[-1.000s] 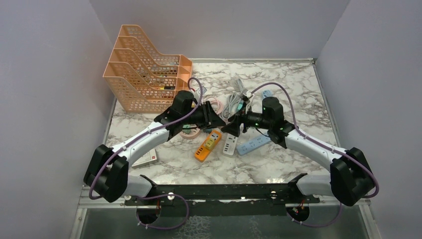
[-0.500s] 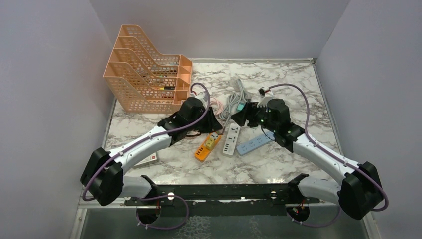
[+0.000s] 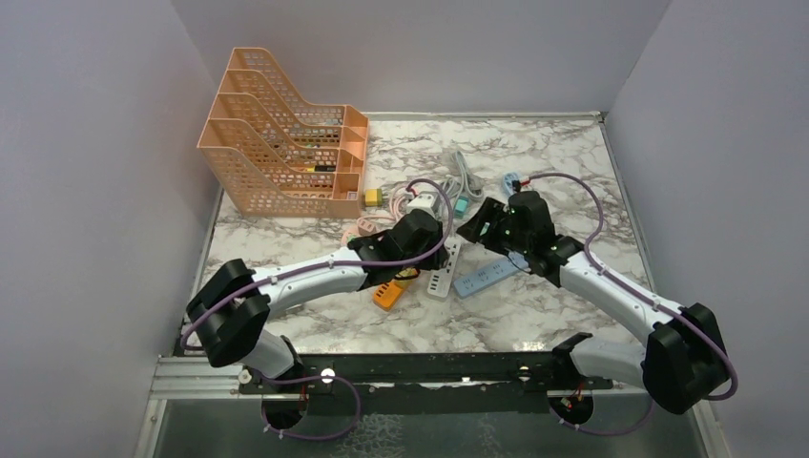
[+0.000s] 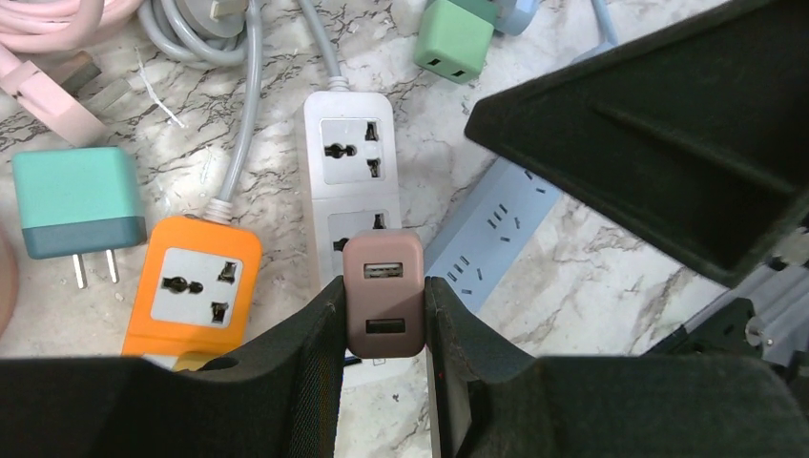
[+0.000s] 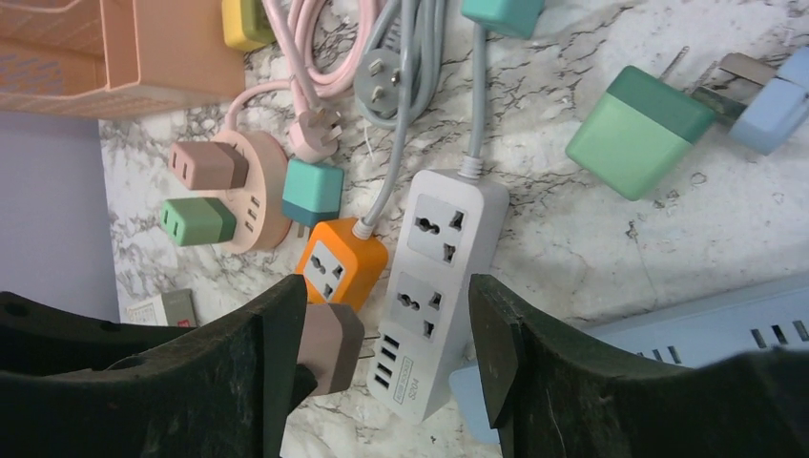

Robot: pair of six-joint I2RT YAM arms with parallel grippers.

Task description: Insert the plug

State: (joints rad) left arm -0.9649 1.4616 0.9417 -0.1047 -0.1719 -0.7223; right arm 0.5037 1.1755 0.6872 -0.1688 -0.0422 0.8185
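— Where is the plug (image 4: 383, 286)?
— It is clamped in the left gripper (image 4: 383, 307), one finger pressed on each side. Its two USB ports face the wrist camera.
— And relative to the white power strip (image 4: 348, 157)?
— From the left wrist it sits over the strip's second socket and partly covers it. From the right wrist it shows at the strip's left edge, by the orange power strip (image 5: 341, 267). Whether its pins touch the socket I cannot tell.
— The right gripper (image 5: 386, 286)?
— Its fingers are spread wide and hold nothing. It hangs above the white strip's sockets, close to the left gripper.
— Anything alongside?
— A blue power strip (image 4: 491, 234) lies just right of the white one on the marble table (image 3: 572, 162).
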